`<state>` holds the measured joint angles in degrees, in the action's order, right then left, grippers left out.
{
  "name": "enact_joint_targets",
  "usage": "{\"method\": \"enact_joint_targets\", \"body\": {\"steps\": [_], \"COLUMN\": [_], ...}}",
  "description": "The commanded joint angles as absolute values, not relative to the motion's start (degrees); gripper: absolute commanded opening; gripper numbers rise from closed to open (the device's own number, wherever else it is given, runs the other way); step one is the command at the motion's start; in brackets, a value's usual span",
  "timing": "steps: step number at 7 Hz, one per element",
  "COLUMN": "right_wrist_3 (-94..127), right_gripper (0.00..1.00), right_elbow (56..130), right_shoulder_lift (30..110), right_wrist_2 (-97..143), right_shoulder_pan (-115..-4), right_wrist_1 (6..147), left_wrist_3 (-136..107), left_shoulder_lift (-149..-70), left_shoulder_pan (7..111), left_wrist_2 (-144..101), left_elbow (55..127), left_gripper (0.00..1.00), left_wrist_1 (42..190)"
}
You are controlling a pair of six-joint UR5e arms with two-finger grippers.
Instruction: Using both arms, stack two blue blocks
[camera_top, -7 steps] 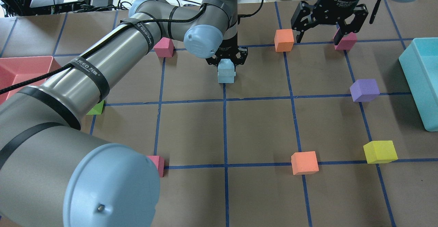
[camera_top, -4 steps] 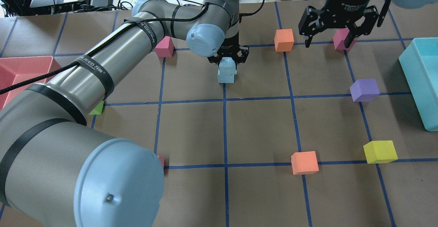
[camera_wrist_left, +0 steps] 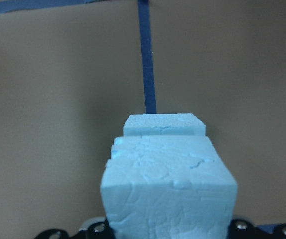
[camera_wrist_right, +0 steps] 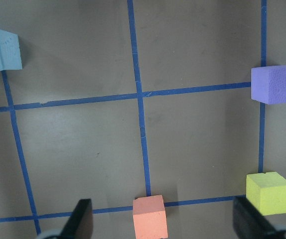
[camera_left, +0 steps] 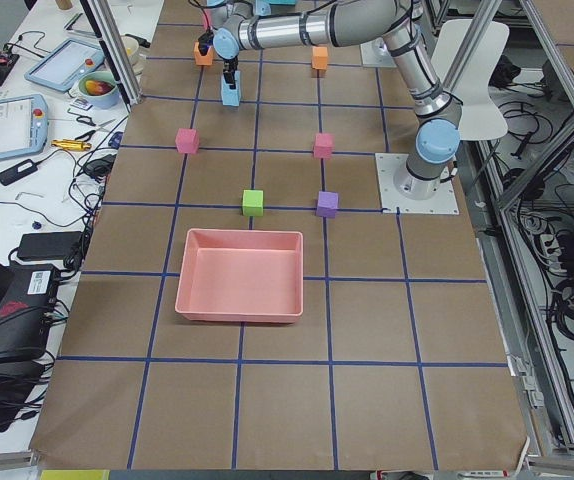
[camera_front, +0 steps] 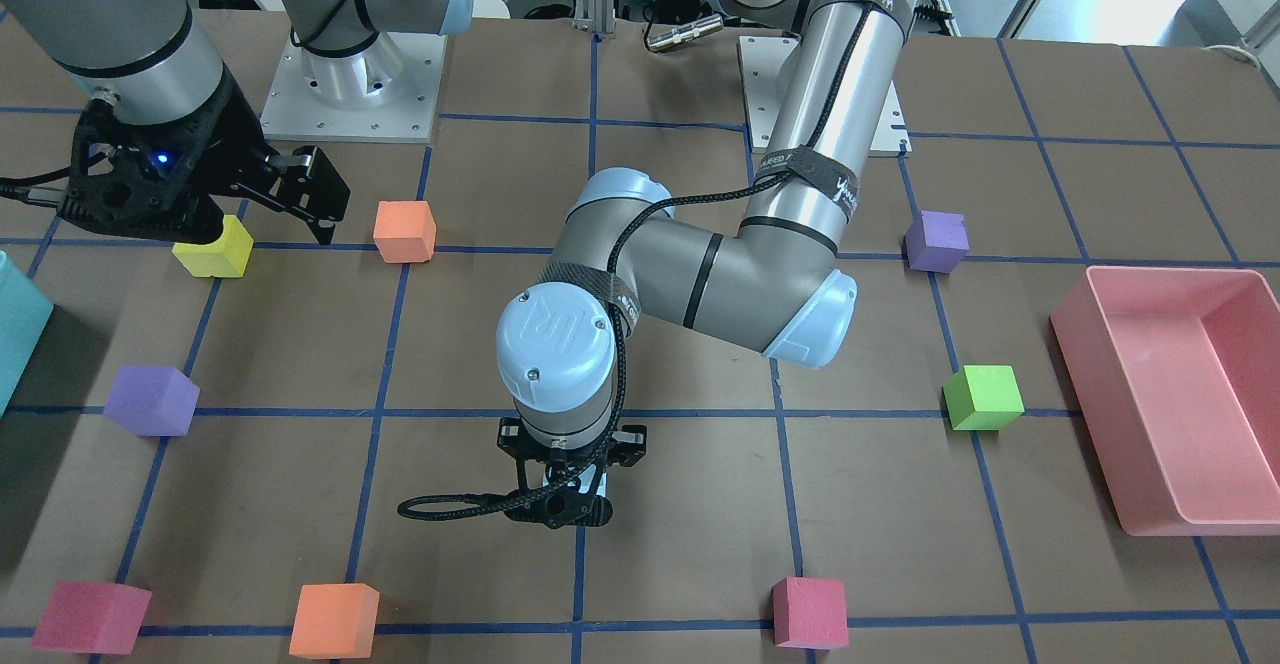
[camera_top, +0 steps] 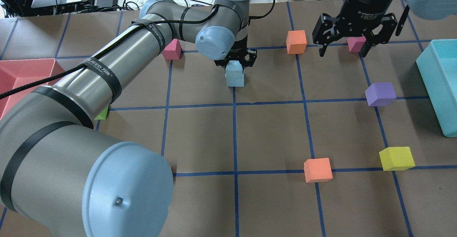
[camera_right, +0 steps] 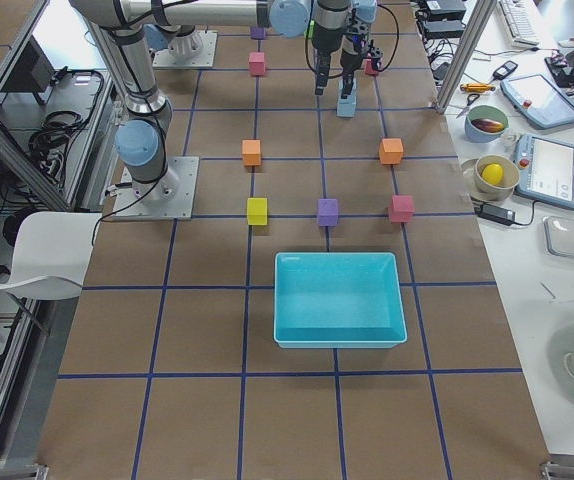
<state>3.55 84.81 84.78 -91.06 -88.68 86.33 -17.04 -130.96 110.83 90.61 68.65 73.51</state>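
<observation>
Upper blue block (camera_top: 234,69), held nearly still, now appears to rest slightly askew on the lower blue block (camera_top: 235,80), well apart from the teal bin (camera_top: 426,72) on the worktop (camera_top: 271,137). The left claw (camera_top: 234,62) still clamps it, so only the release seems left. The right claw (camera_top: 342,52) has edged toward the teal bin and hangs spread wide, empty. Counted: two blue blocks, two orange cubes (camera_top: 317,170), two purple cubes (camera_top: 380,94), three pink cubes (camera_top: 172,49), one yellow cube (camera_top: 396,158), one green cube (camera_front: 984,396), one pink tray (camera_front: 1150,274), one teal bin.
</observation>
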Motion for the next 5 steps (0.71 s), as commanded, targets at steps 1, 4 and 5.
{"method": "enact_joint_targets", "body": {"steps": [1,4,5], "right_wrist_3": [3.4,3.3,3.3], "right_gripper": [1.0,1.0,1.0], "right_elbow": [85.0,85.1,85.0], "right_shoulder_lift": [84.8,84.8,84.8], "right_wrist_2": [-91.2,-91.2,-91.1], "right_shoulder_pan": [-88.7,-88.7,-88.7], "right_wrist_1": [86.3,86.3,86.3], "left_wrist_3": [-17.8,-17.9,-17.9], "left_shoulder_lift": [-131.3,-131.4,-131.8], "left_shoulder_pan": [110.8,110.8,110.8], "left_wrist_2": [90.2,90.2,90.2], "left_elbow": [68.5,67.5,67.3], "left_gripper": [0.52,0.53,0.9], "left_wrist_1": [73.5,73.5,73.5]}}
